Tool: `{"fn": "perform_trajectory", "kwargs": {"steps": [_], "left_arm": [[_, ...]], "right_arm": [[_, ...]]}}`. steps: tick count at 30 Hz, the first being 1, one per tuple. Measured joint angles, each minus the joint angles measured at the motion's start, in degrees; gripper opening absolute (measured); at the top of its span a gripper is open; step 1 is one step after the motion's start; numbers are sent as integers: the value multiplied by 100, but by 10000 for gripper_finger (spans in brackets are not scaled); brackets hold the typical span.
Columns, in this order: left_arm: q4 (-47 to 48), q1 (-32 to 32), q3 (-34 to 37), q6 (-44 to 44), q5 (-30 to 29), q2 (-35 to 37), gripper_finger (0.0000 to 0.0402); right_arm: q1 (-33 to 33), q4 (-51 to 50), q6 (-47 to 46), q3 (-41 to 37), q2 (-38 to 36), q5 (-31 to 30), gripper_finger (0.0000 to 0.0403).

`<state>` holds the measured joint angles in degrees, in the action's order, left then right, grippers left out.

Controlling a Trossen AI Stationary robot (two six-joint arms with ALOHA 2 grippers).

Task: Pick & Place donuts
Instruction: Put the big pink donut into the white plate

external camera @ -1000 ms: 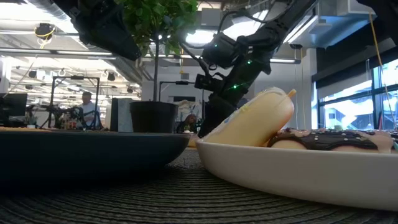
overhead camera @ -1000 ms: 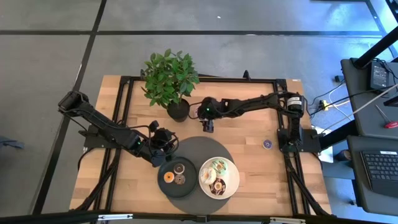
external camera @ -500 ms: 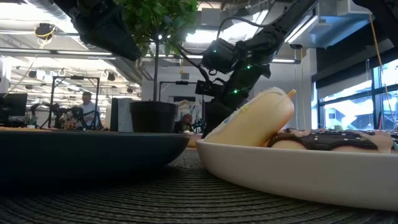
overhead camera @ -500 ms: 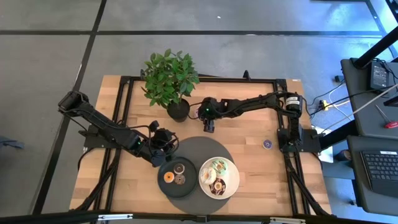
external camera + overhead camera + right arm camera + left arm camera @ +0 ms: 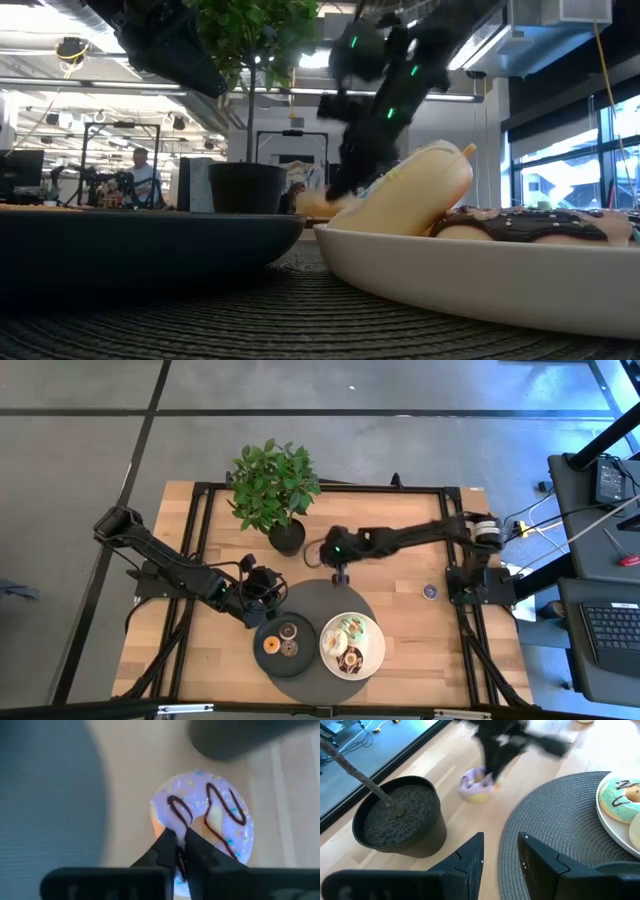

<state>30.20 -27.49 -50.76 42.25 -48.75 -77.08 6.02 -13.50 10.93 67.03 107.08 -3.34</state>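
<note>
A lilac-iced donut point(image 5: 202, 817) with chocolate squiggles is at the far edge of the round dark mat point(image 5: 325, 595), with my right gripper point(image 5: 181, 837) shut on it. The left wrist view shows the same donut point(image 5: 477, 787) under that blurred gripper point(image 5: 495, 767). Small donuts lie on the black plate point(image 5: 285, 622), and larger iced ones lie on the white plate point(image 5: 375, 650). My left gripper point(image 5: 500, 847) hangs open over the mat's left edge, beside the black plate, with nothing between its fingers. My right gripper pinches the lilac donut's ring at one side of its rim point(image 5: 172, 820) between its two fingertips point(image 5: 167, 845). The fingers slant down from above and from the table's far right. The donut looks tilted; whether it is clear of the wood I cannot tell.
A potted plant point(image 5: 275, 490) stands at the far side, left of my right gripper, and its pot point(image 5: 400, 820) is close to the donut. One tiny purple donut point(image 5: 430, 591) lies on the bare wood at the right. A black frame rims the table.
My right gripper has shut on the lilac donut. It has also moved toward the table's near edge and the mat, rising a little, and it shows blurred now. The left arm has kept still.
</note>
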Motion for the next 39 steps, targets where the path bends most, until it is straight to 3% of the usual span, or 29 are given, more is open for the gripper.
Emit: {"fn": "perform_trajectory", "kwargs": {"steps": [3, 6, 13, 19, 22, 25, 39], "left_arm": [[-1, -11, 0, 1, 39, 0, 116], [-20, -11, 0, 1, 47, 0, 118], [-18, -11, -2, 1, 45, 0, 114], [-48, -11, -2, 44, 45, 0, 118], [-96, -11, -2, 45, 41, 0, 118], [-196, -11, -2, 44, 39, 0, 115], [-218, -11, -2, -241, 23, 0, 115]], "right_arm": [[-437, -22, -373, -313, -574, -35, 20], [-1006, -4, -1249, -763, -1314, -492, 23], [-3090, 589, -3534, -1911, -2520, -2529, 22], [-4530, 1818, -4583, -2452, -2378, -3352, 25], [-5010, 1872, -4827, -2473, -2168, -3924, 20], [-5321, 1922, -4818, -2477, -2034, -4354, 19], [-6035, 1963, -5641, -2278, -1051, -4867, 20]]}}
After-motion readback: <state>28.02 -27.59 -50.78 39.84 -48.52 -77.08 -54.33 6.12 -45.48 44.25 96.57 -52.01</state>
